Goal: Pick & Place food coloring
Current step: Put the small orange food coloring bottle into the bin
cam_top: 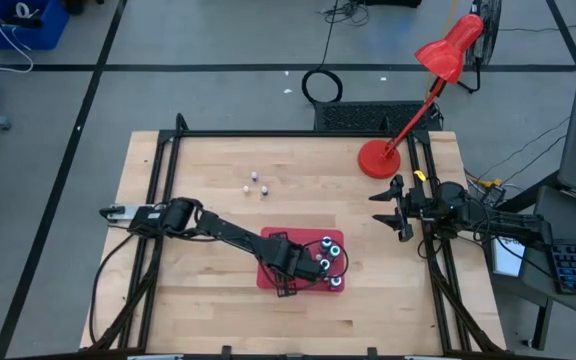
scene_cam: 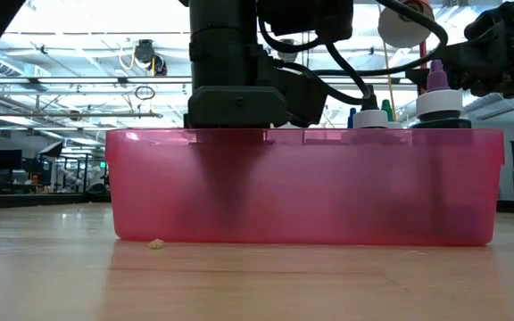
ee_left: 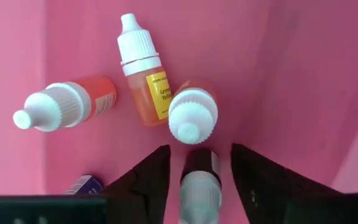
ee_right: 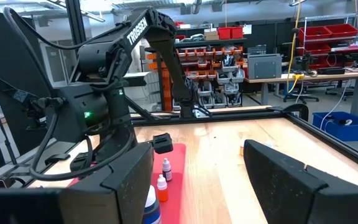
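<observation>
While your right gripper (cam_top: 396, 208) waits open near the table's right edge, your left gripper (ee_left: 199, 180) reaches into the red tray (cam_top: 268, 272), fingers parted around a white-capped food coloring bottle (ee_left: 199, 186) among other bottles (ee_left: 145, 68).

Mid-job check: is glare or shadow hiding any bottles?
Low view: backlit by ceiling lights; the wall of the translucent pink plastic tray shows only the dark shadow of the left arm, bottle bodies hidden. Left wrist view: evenly lit, no glare; a dark-bodied, white-capped bottle lies inside the open left gripper. High view: no glare; right gripper waits aside.
</observation>
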`<state>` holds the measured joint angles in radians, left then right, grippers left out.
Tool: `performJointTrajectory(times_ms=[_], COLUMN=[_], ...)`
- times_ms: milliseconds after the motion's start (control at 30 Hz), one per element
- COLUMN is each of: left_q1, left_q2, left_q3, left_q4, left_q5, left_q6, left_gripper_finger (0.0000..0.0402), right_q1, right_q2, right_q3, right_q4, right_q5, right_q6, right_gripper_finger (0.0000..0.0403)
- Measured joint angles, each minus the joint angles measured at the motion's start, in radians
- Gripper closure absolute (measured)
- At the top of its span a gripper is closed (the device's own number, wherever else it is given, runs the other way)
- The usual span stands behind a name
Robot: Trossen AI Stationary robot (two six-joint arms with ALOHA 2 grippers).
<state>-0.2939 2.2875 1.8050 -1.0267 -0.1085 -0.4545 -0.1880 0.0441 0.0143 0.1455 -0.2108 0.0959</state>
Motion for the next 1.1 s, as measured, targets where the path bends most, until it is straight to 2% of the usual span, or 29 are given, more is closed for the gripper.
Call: performJointTrajectory(times_ms=[167,333,433,567,633,767,833,933,1000,1100], left_q1=[0.003,0.003,-0.007,-0.022,-0.014,0.063,0.119,0.218,0.288,0.396], left_q2=[-0.034,-0.149,-0.22,-0.332,-0.376,-0.464,-0.506,-0.572,-0.618,-0.696], left_q3=[-0.005,-0.001,-0.002,-0.001,-0.001,-0.002,-0.007,-0.062,-0.13,-0.289], left_q4=[-0.019,-0.021,-0.027,-0.07,-0.132,-0.3,-0.355,-0.345,-0.283,-0.104], left_q5=[0.003,-0.031,-0.102,-0.25,-0.317,-0.372,-0.381,-0.367,-0.32,-0.197], left_q6=[-0.011,-0.017,0.003,0.055,0.047,-0.042,-0.095,-0.107,-0.085,-0.022], left_gripper_finger=[0.0208,0.0205,0.0205,0.0205,0.0204,0.0204,0.0204,0.0204,0.0204,0.0204], right_q1=[0.0,0.0,0.0,0.0,0.0,0.0,0.0,0.0,0.0,0.0], right_q2=[0.0,0.0,0.0,0.0,0.0,0.0,0.001,0.001,0.002,0.002], right_q3=[0.0,0.0,0.0,0.0,0.0,0.0,0.0,0.0,0.0,0.0], right_q4=[0.0,0.001,0.001,0.001,0.001,0.003,0.001,0.0,0.001,0.001], right_q5=[0.0,0.0,0.0,0.0,0.0,0.0,0.0,0.0,0.0,0.0], right_q6=[0.0,0.0,0.0,0.0,0.0,0.0,0.0,0.0,0.0,0.0], right_gripper_finger=[0.0165,0.0165,0.0165,0.0165,0.0165,0.0165,0.0165,0.0165,0.0165,0.0165])
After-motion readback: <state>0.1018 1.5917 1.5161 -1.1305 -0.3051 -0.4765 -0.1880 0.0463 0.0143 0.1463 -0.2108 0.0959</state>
